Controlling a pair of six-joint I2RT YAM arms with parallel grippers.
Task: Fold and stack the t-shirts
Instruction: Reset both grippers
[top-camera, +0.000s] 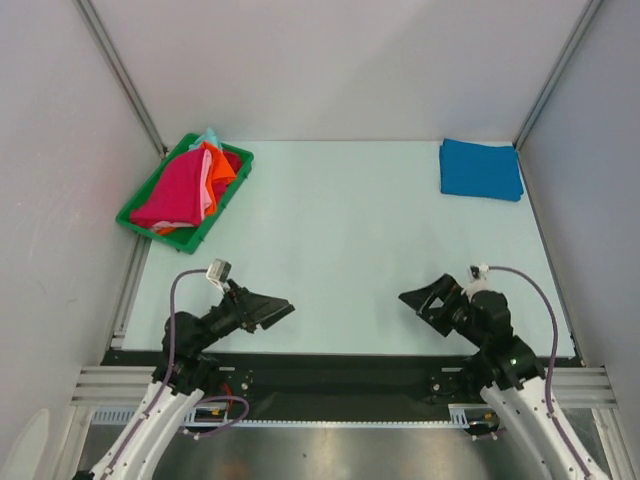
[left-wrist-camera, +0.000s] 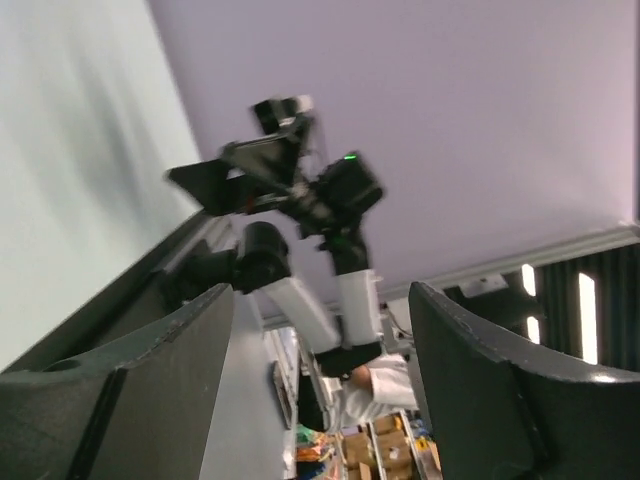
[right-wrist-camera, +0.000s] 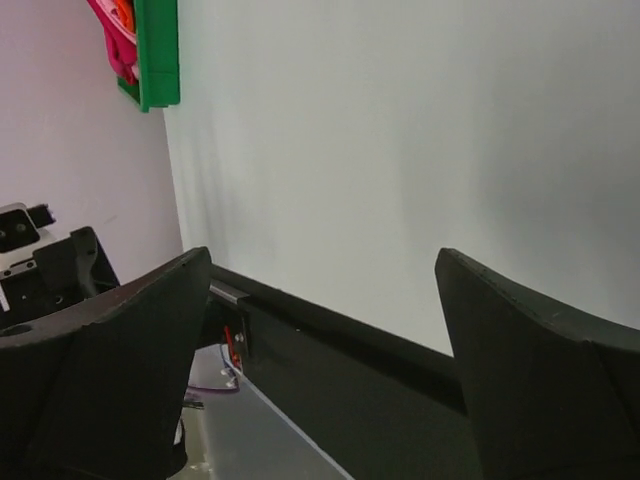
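1. Four t-shirts can be told apart. On the far left, three of them lie in a loose heap in the green tray (top-camera: 135, 218). The magenta t-shirt (top-camera: 172, 195) is on top and nearest, and the orange t-shirt (top-camera: 220, 168) is just behind it to the right. A bit of the mint t-shirt (top-camera: 210, 134) shows at the far end. All three are crumpled.
2. The blue t-shirt (top-camera: 480, 168) lies in the far right corner of the desk (top-camera: 340, 230). It is folded into a flat rectangle, well apart from the tray.
3. The left gripper (top-camera: 282, 310) hangs over the near edge of the desk. Its jaws are spread wide and hold nothing.
4. The right gripper (top-camera: 412, 299) hangs beside it, facing it. Its fingers are fully apart and empty, and they touch no cloth.
5. The tray stands askew near the left wall (top-camera: 60, 150). Pale walls close the desk on the left, right and far sides.
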